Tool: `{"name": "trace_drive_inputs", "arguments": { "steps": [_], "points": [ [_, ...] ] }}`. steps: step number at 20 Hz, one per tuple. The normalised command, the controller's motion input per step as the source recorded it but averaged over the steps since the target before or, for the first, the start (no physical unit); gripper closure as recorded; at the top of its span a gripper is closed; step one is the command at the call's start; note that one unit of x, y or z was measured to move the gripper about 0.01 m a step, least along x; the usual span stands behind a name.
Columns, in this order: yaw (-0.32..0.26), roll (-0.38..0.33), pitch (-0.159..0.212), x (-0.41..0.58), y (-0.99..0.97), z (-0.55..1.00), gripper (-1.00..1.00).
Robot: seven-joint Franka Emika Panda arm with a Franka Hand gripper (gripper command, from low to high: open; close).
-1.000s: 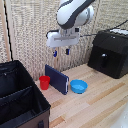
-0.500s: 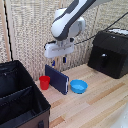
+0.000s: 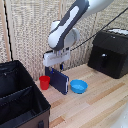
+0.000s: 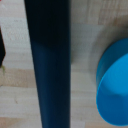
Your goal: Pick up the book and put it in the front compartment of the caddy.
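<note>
The dark navy book (image 3: 59, 81) stands upright on the wooden table between a red cup and a blue bowl. My gripper (image 3: 58, 66) hangs right at the book's top edge, fingers pointing down and apparently open on either side of it. In the wrist view the book (image 4: 50, 65) runs down the middle of the picture as a dark blue band seen very close. The black fabric caddy (image 3: 42, 116) stands in the exterior view's lower left, a divider (image 3: 17, 95) splitting it into two compartments.
A small red cup (image 3: 45, 82) stands just beside the book toward the caddy. A blue bowl (image 3: 78, 87) (image 4: 115, 85) sits close on the book's other side. A black boxy machine (image 3: 110, 52) stands at the back on the exterior view's right.
The arm has come down over the last second, bringing my gripper from above the book to its top edge. The book, cup and bowl have not moved.
</note>
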Motion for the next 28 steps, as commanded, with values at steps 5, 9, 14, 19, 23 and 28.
{"name": "trace_drive_inputs", "arguments": {
  "steps": [5, 9, 14, 19, 23, 28],
  "points": [
    [0.119, -0.010, 0.037, 0.127, -0.11, -0.22, 1.00],
    [0.121, 0.000, 0.083, 0.084, -0.23, -0.19, 1.00],
    [0.090, 0.000, 0.071, 0.118, -0.12, -0.13, 1.00],
    [0.008, -0.015, 0.035, 0.014, 0.00, -0.11, 1.00],
    [0.000, -0.045, 0.014, -0.042, 0.01, -0.13, 1.00],
    [-0.005, -0.107, 0.000, -0.019, 0.00, 0.12, 1.00]
  ]
}}
